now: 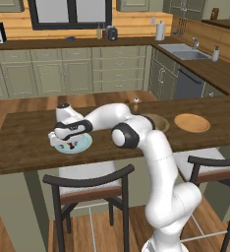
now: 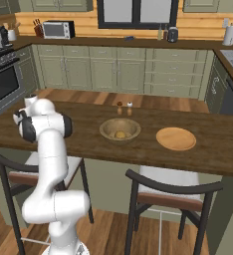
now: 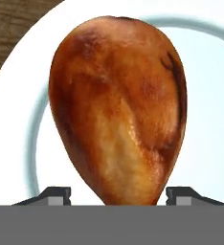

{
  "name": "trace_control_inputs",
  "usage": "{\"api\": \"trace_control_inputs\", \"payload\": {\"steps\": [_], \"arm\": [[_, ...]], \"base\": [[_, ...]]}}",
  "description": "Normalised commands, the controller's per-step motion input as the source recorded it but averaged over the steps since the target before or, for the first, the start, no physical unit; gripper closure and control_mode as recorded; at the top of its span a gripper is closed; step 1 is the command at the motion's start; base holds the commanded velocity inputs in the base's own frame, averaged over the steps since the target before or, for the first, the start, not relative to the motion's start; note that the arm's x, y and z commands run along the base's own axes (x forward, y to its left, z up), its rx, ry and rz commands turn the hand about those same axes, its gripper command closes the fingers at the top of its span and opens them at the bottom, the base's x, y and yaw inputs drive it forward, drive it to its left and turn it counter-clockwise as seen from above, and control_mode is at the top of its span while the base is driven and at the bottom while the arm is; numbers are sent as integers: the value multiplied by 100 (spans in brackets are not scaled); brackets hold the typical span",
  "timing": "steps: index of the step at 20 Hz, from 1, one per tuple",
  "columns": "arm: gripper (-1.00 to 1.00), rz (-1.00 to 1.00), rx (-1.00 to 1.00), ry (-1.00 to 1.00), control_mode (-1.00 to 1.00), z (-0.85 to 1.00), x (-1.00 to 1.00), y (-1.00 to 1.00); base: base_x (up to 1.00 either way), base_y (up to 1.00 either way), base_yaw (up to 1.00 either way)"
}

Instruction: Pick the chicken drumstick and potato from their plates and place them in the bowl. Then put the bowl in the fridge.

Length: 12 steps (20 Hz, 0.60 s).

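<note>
Claw (image 3: 117, 198): hanging low over the pale blue-green plate (image 1: 82, 144), its two tips standing apart on either side of the chicken drumstick (image 3: 118, 110); whether they are pressing it, I cannot tell.
Chicken drumstick: lying on that plate, meaty end pointing to 12 o'clock in the hand view.
Potato (image 2: 120, 134): sitting inside the bowl (image 2: 120, 131).
Orange-tan plate (image 2: 175, 138): lying at 3 o'clock of the bowl on the desk (image 2: 218, 149).

Reddish-brown chicken drumstick (image 3: 117, 110), mottled with darker scorch patches and a paler golden streak. Pale blue-green plate (image 1: 85, 143) with a white centre. Tan-brown wooden bowl (image 2: 108, 128), yellowish potato (image 2: 120, 134) inside. Orange-tan plate (image 2: 175, 138). Dark wood-grain surface (image 2: 88, 142).
</note>
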Motion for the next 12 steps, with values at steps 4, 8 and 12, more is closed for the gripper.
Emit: {"api": "trace_control_inputs", "payload": {"steps": [4, 8, 12], "arm": [[100, 0, 0, 2, -100, -57, -13, -27], [100, 0, 0, 0, -100, -12, -45, -44], [100, -2, 0, 0, -100, 0, -64, -49]], "base": [[0, 0, 0], [0, 0, 0], [0, 0, 0]]}}
